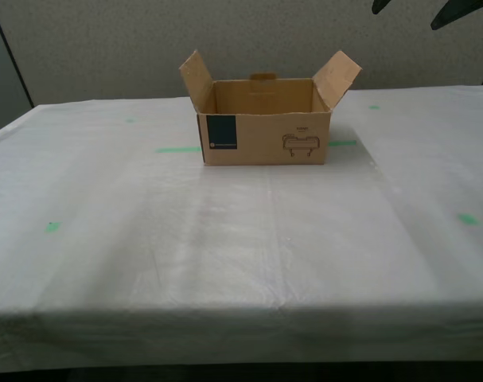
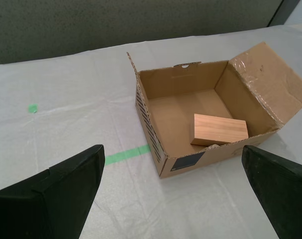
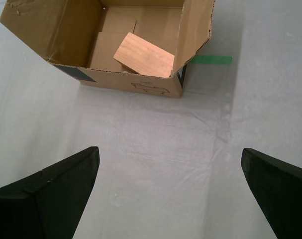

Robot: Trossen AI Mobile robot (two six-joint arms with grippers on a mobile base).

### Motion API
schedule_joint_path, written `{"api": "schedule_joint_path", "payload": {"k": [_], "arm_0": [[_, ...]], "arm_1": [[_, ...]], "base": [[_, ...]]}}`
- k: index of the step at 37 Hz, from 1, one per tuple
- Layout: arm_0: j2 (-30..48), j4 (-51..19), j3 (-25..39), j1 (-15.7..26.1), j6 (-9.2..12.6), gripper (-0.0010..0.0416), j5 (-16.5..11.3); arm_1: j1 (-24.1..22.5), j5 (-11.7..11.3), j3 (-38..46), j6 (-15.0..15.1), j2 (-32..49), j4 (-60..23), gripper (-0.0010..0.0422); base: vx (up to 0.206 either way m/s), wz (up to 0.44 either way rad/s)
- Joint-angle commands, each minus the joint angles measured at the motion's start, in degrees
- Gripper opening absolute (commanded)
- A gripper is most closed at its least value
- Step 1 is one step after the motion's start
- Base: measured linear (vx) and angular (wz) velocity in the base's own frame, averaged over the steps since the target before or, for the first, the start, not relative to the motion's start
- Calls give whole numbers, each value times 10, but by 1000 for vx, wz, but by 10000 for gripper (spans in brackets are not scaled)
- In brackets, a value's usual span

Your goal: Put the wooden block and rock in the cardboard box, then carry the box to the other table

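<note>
Both grippers, my first gripper [image 3: 168, 194] and my second gripper [image 2: 170, 191], hang spread and empty, with the cardboard box [image 1: 265, 127] ahead on the table [image 1: 241, 239], wooden block [image 2: 219, 129] inside.

I count: 1 cardboard box [image 1: 265, 127] | 1 wooden block [image 2: 219, 129] | 1 table [image 1: 225, 239] | several green tape marks [image 1: 177, 150]
</note>
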Motion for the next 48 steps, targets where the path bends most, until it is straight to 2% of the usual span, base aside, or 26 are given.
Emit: {"api": "schedule_joint_path", "payload": {"k": [1,48], "arm_0": [[0,0,0,0,0,399,2],[0,0,0,0,0,399,2]], "arm_1": [[0,-1,0,1,0,1,378],[0,-1,0,1,0,1,378]], "base": [[0,0],[0,0]]}}
